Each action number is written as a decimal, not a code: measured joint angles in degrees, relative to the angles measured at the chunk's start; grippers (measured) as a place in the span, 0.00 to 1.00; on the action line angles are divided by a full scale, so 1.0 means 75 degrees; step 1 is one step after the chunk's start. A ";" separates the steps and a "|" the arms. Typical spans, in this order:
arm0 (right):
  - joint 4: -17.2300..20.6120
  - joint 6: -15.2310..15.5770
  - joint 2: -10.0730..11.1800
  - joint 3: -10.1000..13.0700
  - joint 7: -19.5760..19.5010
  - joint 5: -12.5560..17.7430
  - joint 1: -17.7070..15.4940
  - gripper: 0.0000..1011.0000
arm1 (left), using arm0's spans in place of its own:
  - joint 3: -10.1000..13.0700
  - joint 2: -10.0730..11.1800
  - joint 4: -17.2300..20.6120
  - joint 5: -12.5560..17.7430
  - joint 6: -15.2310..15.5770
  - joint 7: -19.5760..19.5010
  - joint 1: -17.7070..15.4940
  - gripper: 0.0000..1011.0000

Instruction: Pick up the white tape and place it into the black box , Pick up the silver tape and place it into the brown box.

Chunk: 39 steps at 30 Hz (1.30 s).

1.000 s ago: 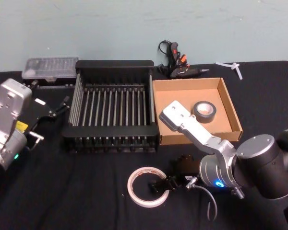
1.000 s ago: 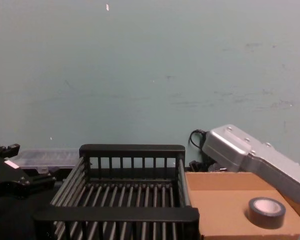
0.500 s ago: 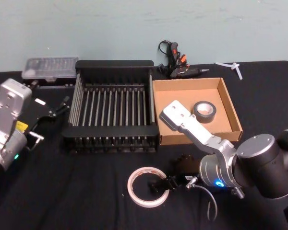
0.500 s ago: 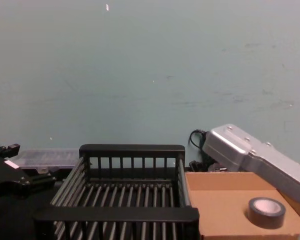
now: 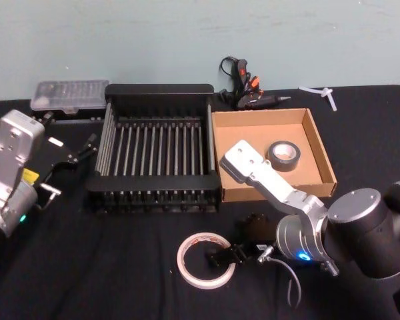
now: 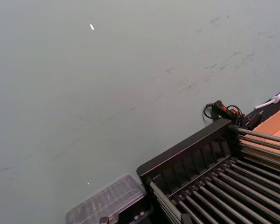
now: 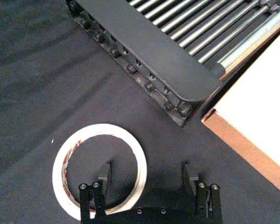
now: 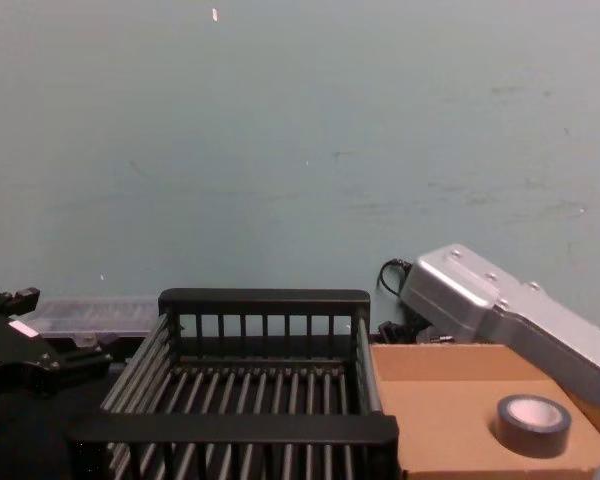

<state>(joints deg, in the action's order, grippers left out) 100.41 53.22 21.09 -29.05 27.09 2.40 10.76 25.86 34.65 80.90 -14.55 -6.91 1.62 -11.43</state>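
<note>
The head view looks steeply down on the black box (image 5: 157, 150); the chest view faces its front rim, low and level. The left wrist view looks across its far corner toward the wall, the right wrist view close above its front rim; all four share it.

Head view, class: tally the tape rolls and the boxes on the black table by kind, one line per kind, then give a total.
Tape rolls: 2, the white tape on the cloth with the right gripper at its rim, and the silver tape in the brown box.
Boxes: 3, the brown box, the black box and a clear plastic case.
Total: 5
</note>
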 joint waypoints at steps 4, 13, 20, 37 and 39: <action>0.0008 -0.0008 -0.0029 0.0001 0.0052 -0.0080 -0.0017 0.99 | 0.0000 0.0000 0.0000 0.0000 0.0000 0.0000 0.0000 0.99; -0.0032 0.0029 -0.0085 0.0007 0.0211 -0.0205 -0.0021 0.99 | 0.0000 0.0000 0.0000 0.0000 0.0000 0.0000 0.0000 0.99; -0.0038 0.0058 -0.0127 0.0034 0.0275 -0.0323 -0.0056 0.99 | 0.0000 0.0000 0.0000 0.0000 0.0000 0.0000 0.0000 0.99; -0.0038 0.0068 -0.0131 0.0034 0.0274 -0.0355 -0.0064 0.96 | 0.0000 0.0000 0.0000 0.0000 0.0000 0.0000 -0.0001 0.99; -0.0038 0.0067 -0.0129 0.0033 0.0274 -0.0351 -0.0063 0.91 | 0.0000 0.0000 0.0000 0.0000 0.0000 0.0000 0.0000 0.99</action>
<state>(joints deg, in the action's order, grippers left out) 100.12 53.72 20.12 -28.80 29.15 -0.24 10.29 25.86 34.65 80.90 -14.55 -6.91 1.62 -11.43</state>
